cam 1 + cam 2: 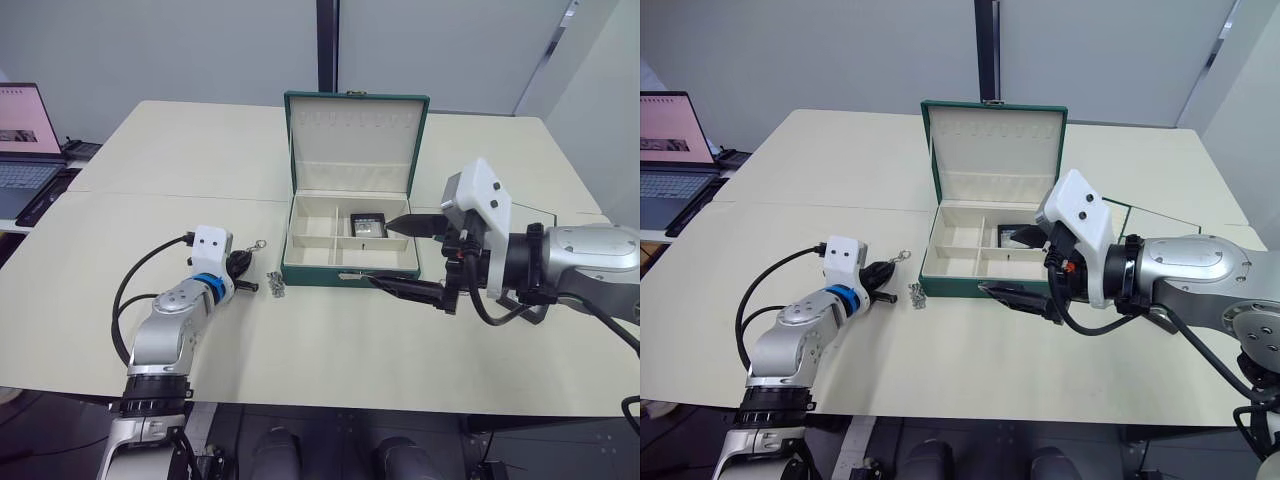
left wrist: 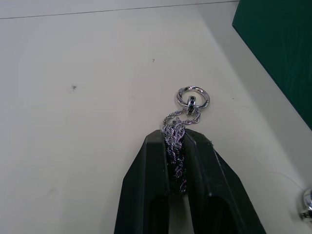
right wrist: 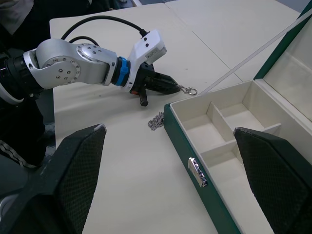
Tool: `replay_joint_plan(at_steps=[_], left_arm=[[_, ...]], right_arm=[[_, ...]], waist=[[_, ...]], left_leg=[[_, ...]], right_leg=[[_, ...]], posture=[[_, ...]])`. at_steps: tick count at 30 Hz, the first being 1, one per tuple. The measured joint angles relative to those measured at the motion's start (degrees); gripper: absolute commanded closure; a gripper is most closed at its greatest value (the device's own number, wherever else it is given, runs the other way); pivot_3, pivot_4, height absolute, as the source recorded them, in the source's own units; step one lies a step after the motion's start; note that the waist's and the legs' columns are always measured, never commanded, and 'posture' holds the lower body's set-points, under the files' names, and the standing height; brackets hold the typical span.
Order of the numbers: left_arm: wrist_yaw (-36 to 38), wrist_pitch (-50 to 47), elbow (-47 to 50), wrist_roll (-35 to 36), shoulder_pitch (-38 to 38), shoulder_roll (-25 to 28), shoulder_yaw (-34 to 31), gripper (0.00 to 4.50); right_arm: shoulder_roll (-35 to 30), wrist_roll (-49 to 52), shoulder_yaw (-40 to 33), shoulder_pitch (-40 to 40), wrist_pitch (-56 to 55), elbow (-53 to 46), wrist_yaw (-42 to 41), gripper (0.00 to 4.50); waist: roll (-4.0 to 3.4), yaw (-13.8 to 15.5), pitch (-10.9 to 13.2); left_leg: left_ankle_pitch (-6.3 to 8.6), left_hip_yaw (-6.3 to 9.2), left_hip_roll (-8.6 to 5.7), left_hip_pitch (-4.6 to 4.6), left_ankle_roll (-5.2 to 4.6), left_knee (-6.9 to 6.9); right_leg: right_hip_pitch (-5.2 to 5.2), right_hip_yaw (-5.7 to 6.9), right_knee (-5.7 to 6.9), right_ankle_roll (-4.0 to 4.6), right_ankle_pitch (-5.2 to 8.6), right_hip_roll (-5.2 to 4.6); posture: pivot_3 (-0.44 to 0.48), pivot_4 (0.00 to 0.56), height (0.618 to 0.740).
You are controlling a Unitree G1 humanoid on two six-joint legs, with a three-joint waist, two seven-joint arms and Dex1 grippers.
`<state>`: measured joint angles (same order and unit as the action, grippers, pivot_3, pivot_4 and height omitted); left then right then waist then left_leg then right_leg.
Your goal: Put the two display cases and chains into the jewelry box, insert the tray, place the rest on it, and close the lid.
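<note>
While the jewelry box point(image 1: 350, 235) stands open on the table point(image 1: 150, 160) with its lid upright, the step in hand looks like moving the chains into it. The left gripper point(image 2: 175, 161) has its two black fingers pinched shut on a twisted silver chain point(image 2: 174, 141); the chain runs up the narrow slot between the pads, and its ring clasp point(image 2: 193, 98) lies just past the fingertips on the tabletop. A second small heap of chain point(image 1: 276, 285) lies on the table between those fingers and the green front wall of the box, close to both.

The right gripper point(image 1: 412, 255) hangs at the box's front right corner with its fingers spread wide and nothing between them: one tip reaches in over the compartments, the other sits outside, just in front of the front wall. Beside the inner fingertip, in a back compartment, rests a dark display case point(image 1: 367, 224). I cannot tell whether a second case is already inside, and I see no tray on the table.

My reading is that the task is in its early part. The next move would call for the left arm to lift the pinched chain clear of the table, carry it over the front wall, and release it above a free front compartment. The loose end and ring could snag on the rim, so enough height matters.
</note>
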<state>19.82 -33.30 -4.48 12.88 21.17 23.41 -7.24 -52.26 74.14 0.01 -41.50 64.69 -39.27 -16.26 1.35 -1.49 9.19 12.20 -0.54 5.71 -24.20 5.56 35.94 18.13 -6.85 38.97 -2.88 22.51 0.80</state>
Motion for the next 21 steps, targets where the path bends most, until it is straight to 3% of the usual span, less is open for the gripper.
replay_joint_plan(at_steps=[8, 21], left_arm=[[-0.2, -2.0, 2.7, -0.3, 0.0, 0.2, 0.4, 4.35], [-0.5, -10.7, 18.0, 0.4, 0.1, 4.3, 0.0, 4.35]], right_arm=[[0.0, -0.5, 0.0, 0.0, 0.0, 0.0, 0.0, 0.00], [0.4, -1.0, 0.0, 0.2, 0.0, 0.0, -1.0, 0.00]], waist=[[0.01, 0.0, 0.0], [0.02, 0.0, 0.0]], left_leg=[[0.00, 0.01, 0.01, -0.07, 0.00, 0.00], [0.00, 0.04, 0.02, -0.14, 0.01, 0.00]], right_leg=[[0.06, 0.00, 0.00, 0.00, 0.00, 0.01], [0.09, 0.02, -0.04, 0.00, 0.00, 0.01]], posture=[[0.000, 0.150, 0.740], [0.000, 0.150, 0.740]])
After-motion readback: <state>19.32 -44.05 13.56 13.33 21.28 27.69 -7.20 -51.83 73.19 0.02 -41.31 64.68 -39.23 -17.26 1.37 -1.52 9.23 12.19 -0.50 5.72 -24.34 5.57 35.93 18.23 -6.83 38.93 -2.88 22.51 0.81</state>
